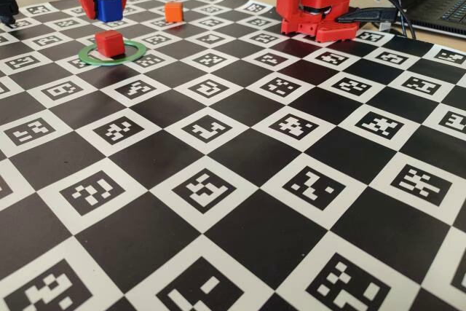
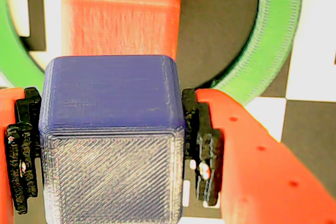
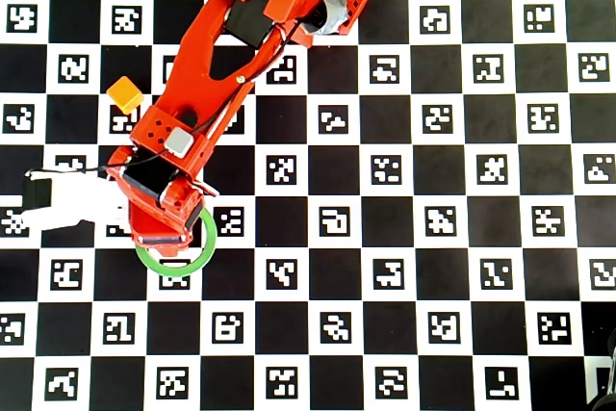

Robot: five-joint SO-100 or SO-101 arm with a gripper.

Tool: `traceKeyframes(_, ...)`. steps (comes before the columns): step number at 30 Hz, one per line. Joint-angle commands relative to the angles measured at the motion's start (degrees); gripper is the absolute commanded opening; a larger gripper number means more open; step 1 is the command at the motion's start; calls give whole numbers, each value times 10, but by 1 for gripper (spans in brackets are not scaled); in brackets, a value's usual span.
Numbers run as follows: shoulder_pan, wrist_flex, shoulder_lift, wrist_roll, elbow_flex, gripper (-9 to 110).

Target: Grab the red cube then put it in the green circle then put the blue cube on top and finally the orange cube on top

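The blue cube (image 2: 113,140) fills the wrist view, clamped between the gripper's (image 2: 113,150) two fingers, apparently for stacking. Just beyond it the red cube (image 2: 121,14) already sits inside the green circle (image 2: 273,40). The arm (image 3: 207,64) reaches out over the circle, wrist pointing down. The orange cube (image 1: 173,11) waits behind the circle.

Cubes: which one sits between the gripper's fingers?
The blue cube, between the gripper pads. The red cube sits in the green circle; the orange cube stands alone.
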Motion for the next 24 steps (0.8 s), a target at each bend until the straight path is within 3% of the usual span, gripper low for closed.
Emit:
traceKeyframes(1, 8, -15, 14, -1, -6, 2)
traceKeyframes(24, 10, -42, 11, -12, 25, 2)
